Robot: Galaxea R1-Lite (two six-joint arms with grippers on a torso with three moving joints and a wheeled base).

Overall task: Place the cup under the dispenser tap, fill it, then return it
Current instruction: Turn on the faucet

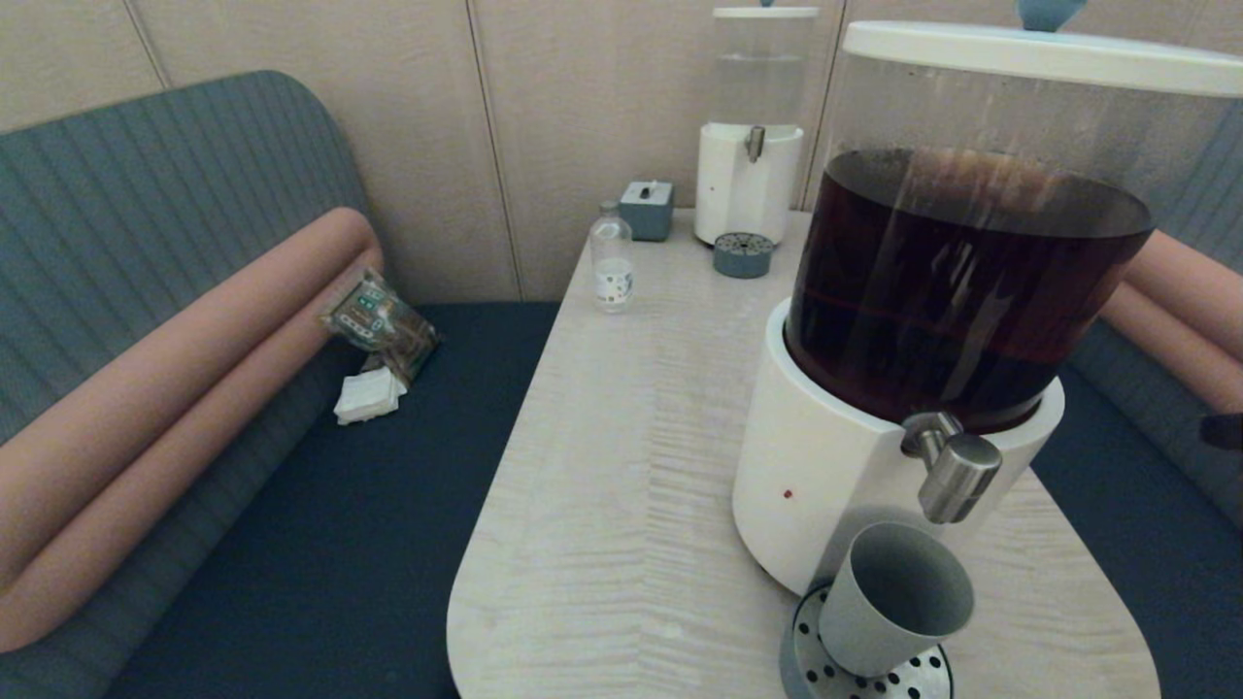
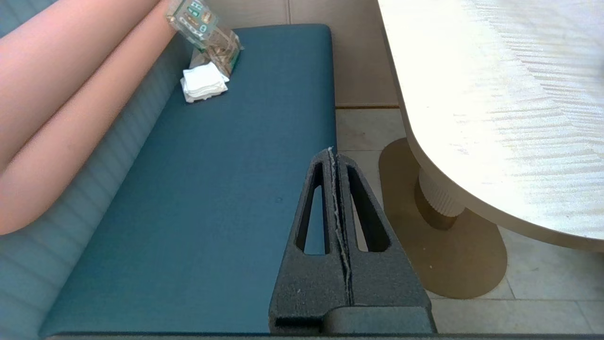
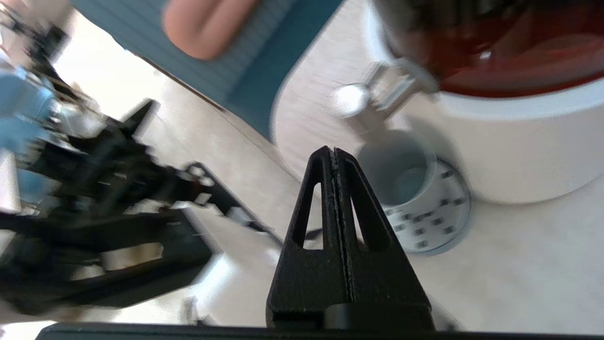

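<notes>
Though blurry, cup (image 1: 895, 599) apparently upright on drip tray (image 1: 867, 673), mouth up.

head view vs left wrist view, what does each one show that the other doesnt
Only the head view shows the big dispenser of dark brown liquid, its steel tap, the grey cup on the perforated drip tray below the tap, a small clear bottle and a second dispenser at the far end.

Only the left wrist view shows the left gripper, shut, over the blue bench seat, plus the table's pedestal foot on the floor.

Both show the pale table, the snack packet and the white napkins on the bench.
</notes>
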